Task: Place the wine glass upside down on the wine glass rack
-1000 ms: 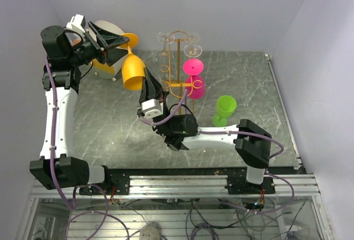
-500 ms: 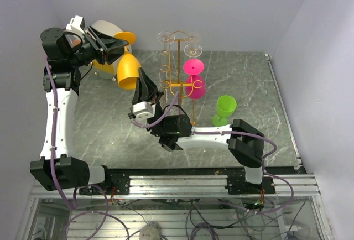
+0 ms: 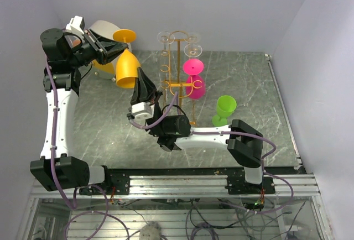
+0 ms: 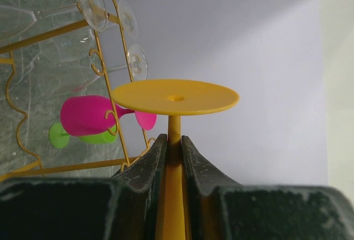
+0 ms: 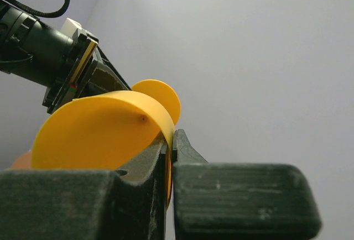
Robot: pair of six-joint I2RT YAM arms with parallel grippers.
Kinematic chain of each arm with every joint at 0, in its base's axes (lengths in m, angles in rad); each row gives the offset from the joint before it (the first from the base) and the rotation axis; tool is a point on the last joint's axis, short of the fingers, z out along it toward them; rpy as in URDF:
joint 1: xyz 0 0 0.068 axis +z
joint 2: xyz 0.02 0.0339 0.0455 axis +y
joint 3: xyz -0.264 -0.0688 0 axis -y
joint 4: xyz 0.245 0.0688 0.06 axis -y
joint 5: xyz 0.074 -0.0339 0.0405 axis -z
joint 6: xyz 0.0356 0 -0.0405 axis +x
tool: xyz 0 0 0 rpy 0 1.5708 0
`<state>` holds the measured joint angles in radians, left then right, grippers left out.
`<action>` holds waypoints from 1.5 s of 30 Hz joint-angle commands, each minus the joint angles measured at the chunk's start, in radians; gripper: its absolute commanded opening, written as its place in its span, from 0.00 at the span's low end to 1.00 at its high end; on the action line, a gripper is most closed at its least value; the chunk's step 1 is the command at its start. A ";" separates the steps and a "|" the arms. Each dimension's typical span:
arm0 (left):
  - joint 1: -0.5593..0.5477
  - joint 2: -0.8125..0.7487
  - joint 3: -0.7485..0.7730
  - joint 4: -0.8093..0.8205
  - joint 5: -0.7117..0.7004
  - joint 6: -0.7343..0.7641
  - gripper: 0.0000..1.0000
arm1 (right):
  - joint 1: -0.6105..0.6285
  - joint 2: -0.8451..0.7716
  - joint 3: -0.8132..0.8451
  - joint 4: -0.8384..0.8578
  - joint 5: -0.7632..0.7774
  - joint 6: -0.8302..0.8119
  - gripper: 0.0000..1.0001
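The yellow wine glass (image 3: 127, 68) hangs upside down in the air left of the wine glass rack (image 3: 178, 88), foot (image 4: 176, 96) uppermost. My left gripper (image 4: 173, 138) is shut on its stem just under the foot, seen from above at the back left (image 3: 118, 45). My right gripper (image 5: 172, 136) is shut on the rim of the bowl (image 5: 94, 132) and reaches up from below (image 3: 141, 81). The golden wire rack (image 4: 45, 34) stands apart from the glass, to its right.
A pink glass (image 3: 194, 85) hangs upside down on the rack, and clear glasses (image 3: 164, 37) sit on its upper hooks. A green glass (image 3: 224, 107) stands on the table right of the rack. A white rounded object (image 3: 105, 29) sits behind my left gripper.
My left gripper has closed onto the stem of the yellow glass. The glass and my right arm have shifted a little to the left and up.
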<state>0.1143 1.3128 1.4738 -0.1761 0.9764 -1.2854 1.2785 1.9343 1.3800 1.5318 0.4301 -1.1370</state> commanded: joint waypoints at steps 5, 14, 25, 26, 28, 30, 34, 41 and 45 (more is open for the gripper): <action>-0.006 -0.021 -0.001 0.074 0.092 -0.011 0.26 | 0.013 -0.003 -0.031 0.288 -0.007 0.082 0.00; -0.006 -0.023 -0.031 0.237 0.101 0.041 0.07 | 0.025 -0.018 -0.044 0.284 0.002 0.080 0.15; -0.003 0.096 0.233 -0.116 0.105 0.467 0.07 | 0.106 -0.207 -0.178 0.001 -0.008 0.163 0.99; -0.003 0.107 0.262 -0.151 0.106 0.510 0.07 | 0.117 -0.223 -0.193 -0.007 -0.009 0.164 1.00; -0.002 0.131 0.321 -0.243 0.094 0.623 0.07 | 0.141 -0.257 -0.212 -0.018 0.000 0.159 1.00; -0.003 0.148 0.381 -0.343 0.069 0.753 0.07 | 0.168 -0.287 -0.220 -0.028 0.021 0.144 1.00; -0.003 0.162 0.411 -0.487 0.001 1.001 0.07 | 0.215 -0.365 -0.221 -0.075 0.097 0.117 1.00; -0.022 0.043 0.085 -0.215 -0.188 1.270 0.07 | 0.245 -0.461 -0.066 -0.351 0.440 0.119 1.00; -0.106 -0.010 -0.094 0.016 -0.267 1.348 0.07 | 0.245 -0.517 -0.005 -0.546 0.564 0.183 1.00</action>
<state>0.0811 1.3537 1.4792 -0.4217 0.8177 -0.0978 1.5238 1.4826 1.3178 1.2011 0.7921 -1.0100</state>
